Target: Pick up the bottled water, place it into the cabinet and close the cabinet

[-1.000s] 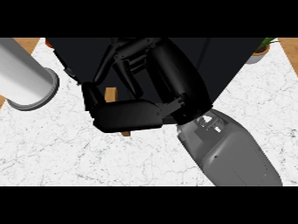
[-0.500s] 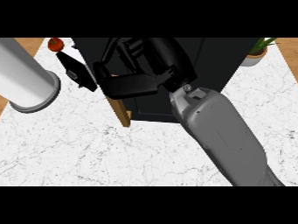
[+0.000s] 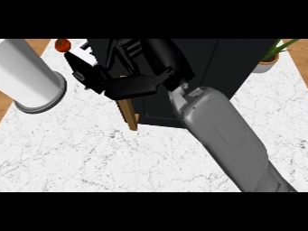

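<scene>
The right hand reaches from the lower right across the white marbled counter to the front left corner of the black cabinet, which stands at the counter's far edge. Its grey forearm crosses the cabinet's front. The black palm lies just above the cabinet's wooden door, which is seen edge-on as a narrow brown strip, swung out toward the near edge of the counter. The fingers point up along the cabinet's left side, but they merge with the dark cabinet, so whether they are spread, curled, or holding anything cannot be told. The bottled water cannot be made out anywhere. A tall white cylinder stands at the counter's left edge, well apart from the hand. A small red object sits near the far left corner, and a potted plant stands at the far right corner beside the cabinet.
</scene>
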Controlling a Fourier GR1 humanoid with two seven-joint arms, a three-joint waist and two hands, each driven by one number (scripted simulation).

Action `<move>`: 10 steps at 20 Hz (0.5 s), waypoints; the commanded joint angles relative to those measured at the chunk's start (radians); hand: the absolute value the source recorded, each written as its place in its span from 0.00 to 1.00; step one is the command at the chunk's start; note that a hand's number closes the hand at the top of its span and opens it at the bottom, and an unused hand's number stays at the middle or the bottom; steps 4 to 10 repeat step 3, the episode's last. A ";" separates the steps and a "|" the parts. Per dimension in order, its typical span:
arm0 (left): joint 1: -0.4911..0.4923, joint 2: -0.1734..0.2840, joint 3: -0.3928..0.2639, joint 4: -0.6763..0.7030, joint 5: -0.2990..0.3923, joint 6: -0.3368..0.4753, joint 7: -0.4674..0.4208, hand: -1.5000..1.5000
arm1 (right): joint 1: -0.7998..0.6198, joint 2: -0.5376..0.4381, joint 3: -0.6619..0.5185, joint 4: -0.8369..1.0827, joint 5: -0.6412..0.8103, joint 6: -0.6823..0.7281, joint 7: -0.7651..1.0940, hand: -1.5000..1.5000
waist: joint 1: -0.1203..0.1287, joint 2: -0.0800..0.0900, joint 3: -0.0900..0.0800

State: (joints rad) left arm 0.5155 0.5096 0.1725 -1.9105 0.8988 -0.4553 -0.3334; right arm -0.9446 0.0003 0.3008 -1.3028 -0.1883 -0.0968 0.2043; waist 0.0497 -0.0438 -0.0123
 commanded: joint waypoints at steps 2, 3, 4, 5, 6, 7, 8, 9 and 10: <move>-0.013 -0.015 -0.024 -0.009 0.002 0.002 0.010 1.00 | 0.003 -0.067 -0.096 0.202 0.020 -0.031 -0.017 1.00 | -0.007 0.066 0.011; -0.020 -0.003 -0.015 -0.013 -0.003 0.005 0.016 1.00 | -0.020 -0.037 -0.089 0.216 0.038 -0.064 -0.025 1.00 | -0.001 0.065 0.011; -0.020 -0.003 -0.015 -0.013 -0.003 0.005 0.016 1.00 | -0.020 -0.037 -0.089 0.216 0.038 -0.064 -0.025 1.00 | -0.001 0.065 0.011; -0.020 -0.003 -0.015 -0.013 -0.003 0.005 0.016 1.00 | -0.020 -0.037 -0.089 0.216 0.038 -0.064 -0.025 1.00 | -0.001 0.065 0.011; -0.020 -0.003 -0.015 -0.013 -0.003 0.005 0.016 1.00 | -0.020 -0.037 -0.089 0.216 0.038 -0.064 -0.025 1.00 | -0.001 0.065 0.011; -0.020 -0.003 -0.015 -0.013 -0.003 0.005 0.016 1.00 | -0.020 -0.037 -0.089 0.216 0.038 -0.064 -0.025 1.00 | -0.001 0.065 0.011; -0.020 -0.003 -0.015 -0.013 -0.003 0.005 0.016 1.00 | -0.020 -0.037 -0.089 0.216 0.038 -0.064 -0.025 1.00 | -0.001 0.065 0.011; -0.020 -0.003 -0.015 -0.013 -0.003 0.005 0.016 1.00 | -0.020 -0.037 -0.089 0.216 0.038 -0.064 -0.025 1.00 | -0.001 0.065 0.011; -0.020 -0.003 -0.015 -0.013 -0.003 0.005 0.016 1.00 | -0.020 -0.037 -0.089 0.216 0.038 -0.064 -0.025 1.00 | -0.001 0.065 0.011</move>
